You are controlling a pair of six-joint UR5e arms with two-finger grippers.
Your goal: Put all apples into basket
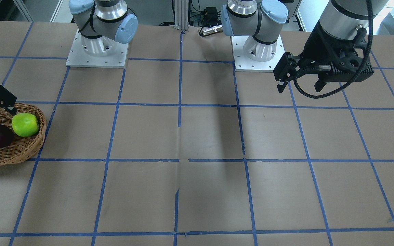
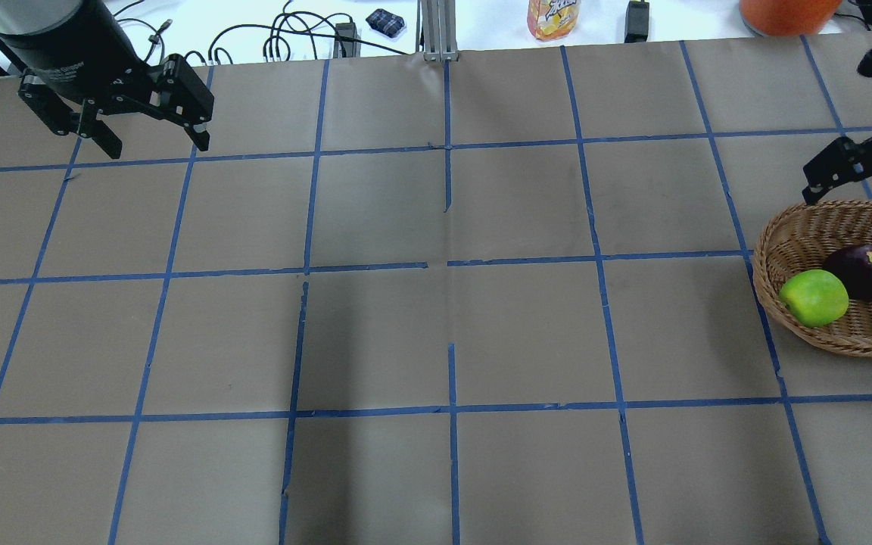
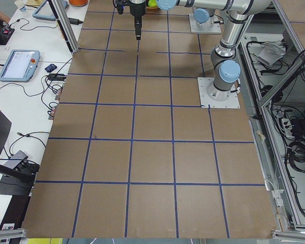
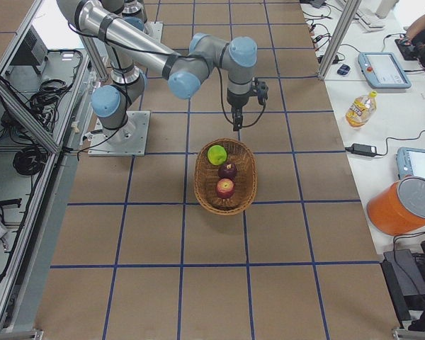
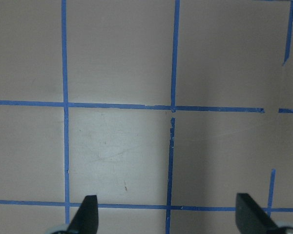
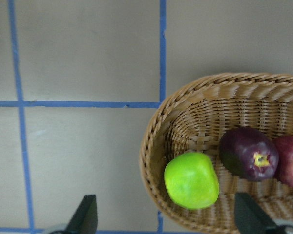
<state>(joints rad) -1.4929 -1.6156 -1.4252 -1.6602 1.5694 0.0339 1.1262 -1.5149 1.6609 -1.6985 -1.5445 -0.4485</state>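
- fingers (image 6: 88, 217) of right gripper (image 2: 856, 182) are spread wide with nothing between them. it hangs just outside the basket (image 6: 154, 146) rim at the green-apple end, clear of the wicker.
- green apple (image 6: 191, 180) is inside the basket at that end. in the right wrist view it sits between the two fingertips' lines, ahead of them and clear of both.
- purple apple (image 6: 248, 153) is mid-basket, just beside the green one.
- red apple (image 6: 290, 161) touches the purple one on the side away from the right gripper.
- all three apples are in the basket.
- left gripper (image 2: 154, 140) is also wide open and empty, well apart from the basket, over taped table (image 5: 117, 146).
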